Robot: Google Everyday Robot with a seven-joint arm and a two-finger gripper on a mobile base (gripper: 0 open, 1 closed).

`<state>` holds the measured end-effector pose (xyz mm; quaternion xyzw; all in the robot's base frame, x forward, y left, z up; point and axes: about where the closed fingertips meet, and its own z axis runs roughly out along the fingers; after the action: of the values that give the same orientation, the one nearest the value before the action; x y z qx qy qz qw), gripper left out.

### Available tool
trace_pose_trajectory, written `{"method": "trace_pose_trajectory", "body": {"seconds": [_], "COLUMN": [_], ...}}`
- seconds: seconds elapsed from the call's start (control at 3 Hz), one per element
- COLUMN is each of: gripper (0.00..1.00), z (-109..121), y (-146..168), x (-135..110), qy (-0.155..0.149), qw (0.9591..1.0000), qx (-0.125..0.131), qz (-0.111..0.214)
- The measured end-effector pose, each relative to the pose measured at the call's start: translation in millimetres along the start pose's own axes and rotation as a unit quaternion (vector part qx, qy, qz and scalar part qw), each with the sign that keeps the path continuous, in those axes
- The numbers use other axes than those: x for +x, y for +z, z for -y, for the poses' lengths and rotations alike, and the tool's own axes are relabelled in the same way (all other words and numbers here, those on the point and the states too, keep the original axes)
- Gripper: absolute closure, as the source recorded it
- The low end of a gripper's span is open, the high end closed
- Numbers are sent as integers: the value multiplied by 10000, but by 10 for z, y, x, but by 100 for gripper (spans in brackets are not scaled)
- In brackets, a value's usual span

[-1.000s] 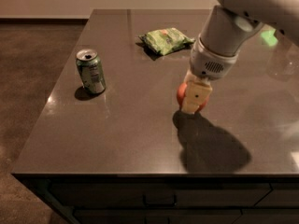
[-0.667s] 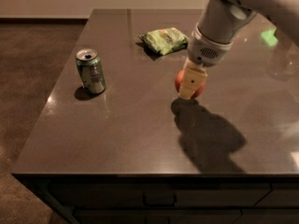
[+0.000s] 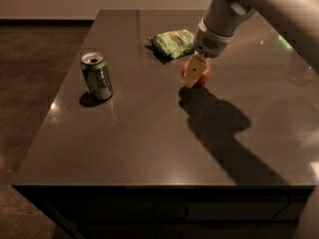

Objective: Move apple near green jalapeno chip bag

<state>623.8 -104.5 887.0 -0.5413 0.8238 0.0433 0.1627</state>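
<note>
The red apple (image 3: 204, 76) is held between the tan fingers (image 3: 191, 73) of my gripper (image 3: 195, 74), a little above the dark table (image 3: 149, 148), with its shadow on the tabletop just below. The gripper is shut on the apple and hangs from the grey arm that comes in from the upper right. The green jalapeno chip bag (image 3: 173, 42) lies flat on the table just beyond and to the left of the apple, a short gap away.
An upright green metal can (image 3: 96, 75) stands on the left part of the table. The table's left and front edges drop to a brown floor. The arm's shadow falls across the right half of the tabletop.
The gripper has carried the apple away from the front of the table, toward the chip bag. The gap between apple and bag has shrunk. The can and bag have not moved.
</note>
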Motion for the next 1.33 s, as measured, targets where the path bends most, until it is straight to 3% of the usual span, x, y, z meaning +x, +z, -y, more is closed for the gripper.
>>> {"method": "trace_pose_trajectory", "body": {"seconds": [0.67,1.0,1.33], "gripper": [100,84,61], "z": [620,801,896], "y": [204,224,303], "x": [-292,-390,-443], "qy": [697,801,785], "qw": [9969,9953,9953], "qx": [352,536,563], "qz": [41,40,3]}}
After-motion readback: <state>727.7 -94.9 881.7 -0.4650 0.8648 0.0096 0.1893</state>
